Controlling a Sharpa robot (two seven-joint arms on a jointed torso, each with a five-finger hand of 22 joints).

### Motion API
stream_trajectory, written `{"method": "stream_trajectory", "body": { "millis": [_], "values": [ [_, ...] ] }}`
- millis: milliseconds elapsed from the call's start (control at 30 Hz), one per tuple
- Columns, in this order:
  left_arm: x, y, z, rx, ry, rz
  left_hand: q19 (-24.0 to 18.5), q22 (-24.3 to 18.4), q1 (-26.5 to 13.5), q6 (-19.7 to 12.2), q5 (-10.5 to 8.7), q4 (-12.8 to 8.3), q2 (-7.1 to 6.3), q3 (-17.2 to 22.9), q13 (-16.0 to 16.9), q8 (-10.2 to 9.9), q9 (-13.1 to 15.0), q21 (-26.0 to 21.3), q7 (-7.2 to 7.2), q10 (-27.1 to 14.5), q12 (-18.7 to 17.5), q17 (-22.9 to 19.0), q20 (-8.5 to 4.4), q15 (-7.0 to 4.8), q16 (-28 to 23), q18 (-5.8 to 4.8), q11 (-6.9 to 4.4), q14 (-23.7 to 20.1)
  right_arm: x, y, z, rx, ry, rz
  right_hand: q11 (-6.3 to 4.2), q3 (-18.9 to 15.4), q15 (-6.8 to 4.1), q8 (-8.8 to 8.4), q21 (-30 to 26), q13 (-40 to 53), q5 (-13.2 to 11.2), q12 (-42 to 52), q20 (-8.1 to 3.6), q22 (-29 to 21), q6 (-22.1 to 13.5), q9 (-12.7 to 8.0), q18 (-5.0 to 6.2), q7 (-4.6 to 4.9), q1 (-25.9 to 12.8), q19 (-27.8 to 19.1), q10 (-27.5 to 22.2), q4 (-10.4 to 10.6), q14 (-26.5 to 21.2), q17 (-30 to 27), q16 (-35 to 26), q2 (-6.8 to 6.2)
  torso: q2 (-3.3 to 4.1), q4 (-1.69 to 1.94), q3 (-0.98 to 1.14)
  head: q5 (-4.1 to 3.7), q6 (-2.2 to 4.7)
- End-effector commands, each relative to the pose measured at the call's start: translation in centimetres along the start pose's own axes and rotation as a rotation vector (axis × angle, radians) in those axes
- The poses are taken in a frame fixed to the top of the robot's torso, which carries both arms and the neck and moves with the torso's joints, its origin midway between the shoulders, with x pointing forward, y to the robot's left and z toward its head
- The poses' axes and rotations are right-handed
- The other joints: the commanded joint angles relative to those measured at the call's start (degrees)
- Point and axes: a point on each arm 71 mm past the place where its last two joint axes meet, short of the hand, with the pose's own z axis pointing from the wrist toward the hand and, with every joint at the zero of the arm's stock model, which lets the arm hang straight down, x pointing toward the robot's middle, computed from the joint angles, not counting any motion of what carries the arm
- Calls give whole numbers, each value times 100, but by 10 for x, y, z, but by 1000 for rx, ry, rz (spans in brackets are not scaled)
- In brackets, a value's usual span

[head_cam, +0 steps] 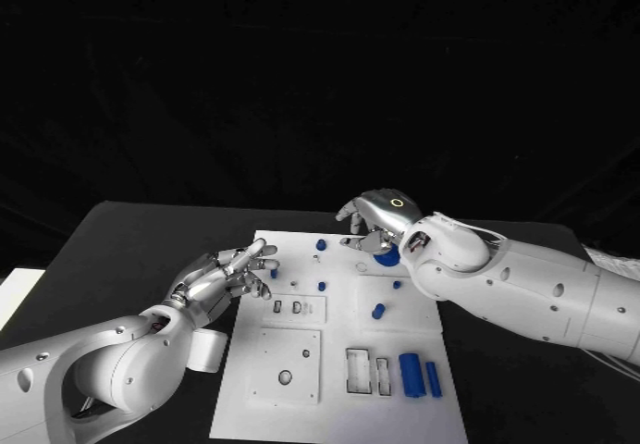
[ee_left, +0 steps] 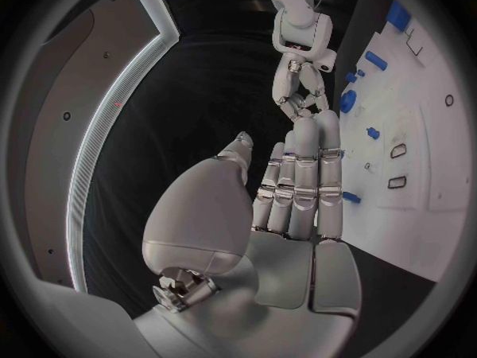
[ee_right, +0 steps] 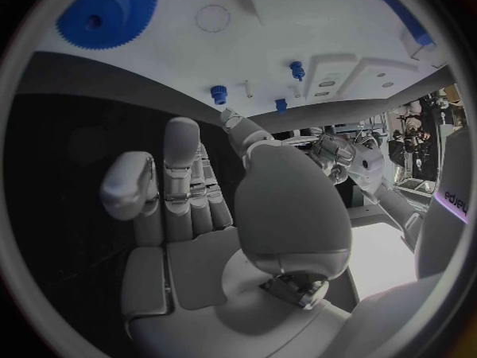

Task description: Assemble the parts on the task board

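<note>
A: How is the right hand (head_cam: 377, 220)?
B: Fingers curled down, holding nothing, over the board's (head_cam: 301, 387) far right corner. The blue gear (head_cam: 388, 259) lies on the board just beneath and beside its fingertips.
A: And the left hand (head_cam: 229, 274)?
B: Flat, fingers straight and close together, empty, at the board's left edge. Small blue pegs (head_cam: 320, 245) stand just beyond it; two blue cylinders (head_cam: 412, 375) lie at the near right.

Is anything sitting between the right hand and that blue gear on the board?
Nothing visible does. The right hand hovers open just beyond the blue gear at the task board's far edge, with only bare board between them.
</note>
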Motion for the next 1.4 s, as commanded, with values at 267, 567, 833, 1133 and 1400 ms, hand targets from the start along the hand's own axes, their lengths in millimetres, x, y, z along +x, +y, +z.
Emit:
{"method": "stream_trajectory", "body": {
  "millis": [267, 567, 833, 1133, 1400],
  "values": [
    [-1, -1, 1, 5, 3, -1, -43, 5, 3, -18, -1, -40, 40, -9, 11, -36, -6, 10, 0, -35, -22, 3, -1, 3, -36, 19, -10, -48, -10, -42, -23, 209, 111, 87, -58, -959, -24, 702, 608, 4217, 150, 3915, -18, 915, -465, 156, -219, -53, 387, 200, -414, 658, 123, 2321, 1674, 120, -52, -160, 65, -3, 6],
    [-1, 0, 2, 1, 6, -2, -49, 4, 7, -16, -1, -44, 46, -7, 13, -36, -6, 8, 0, -36, -22, 3, 0, 4, -43, 20, -10, -53, -5, -58, -27, 254, 195, 64, -35, -1181, 2, 1198, 877, 6080, 389, 5694, 18, 1426, -632, 360, -313, -46, 398, 390, 201, 941, 480, 4725, 3262, 98, -49, -172, 84, -27, -13],
    [-1, 1, 3, -1, 7, -2, -56, 3, 13, -15, -1, -49, 52, -4, 15, -36, -6, 6, 0, -38, -23, 3, 2, 5, -50, 20, -10, -59, 4, -63, -25, 261, 281, 37, 23, -1603, 81, 1523, 1002, 6774, 1028, 6370, 71, 1680, -971, 551, -359, 4, 259, 489, 539, 1186, 600, 5384, 3652, -21, -46, -158, 74, -54, -36],
    [0, 1, 4, -3, 7, -2, -62, 2, 19, -13, -1, -55, 59, 0, 17, -37, -6, 5, -1, -39, -24, 3, 3, 5, -57, 21, -10, -63, 13, -59, -20, 248, 312, 34, 40, -1733, 101, 1884, 1008, 6912, 1670, 6494, 98, 1690, -1210, 763, -358, 17, 369, 479, 573, 1302, 606, 5409, 3666, 6, -50, -150, 64, -45, -69],
    [-1, 2, 4, -5, 5, -1, -62, 2, 19, -13, -1, -55, 59, 0, 17, -37, -6, 5, -1, -39, -24, 3, 3, 5, -57, 21, -10, -63, 16, -52, -20, 222, 324, 30, 44, -1756, 106, 1966, 1012, 6905, 1691, 6483, 103, 1699, -1272, 813, -360, 21, 372, 480, 552, 1319, 606, 5409, 3666, 7, -52, -160, 66, -29, -92]
  ]
}}
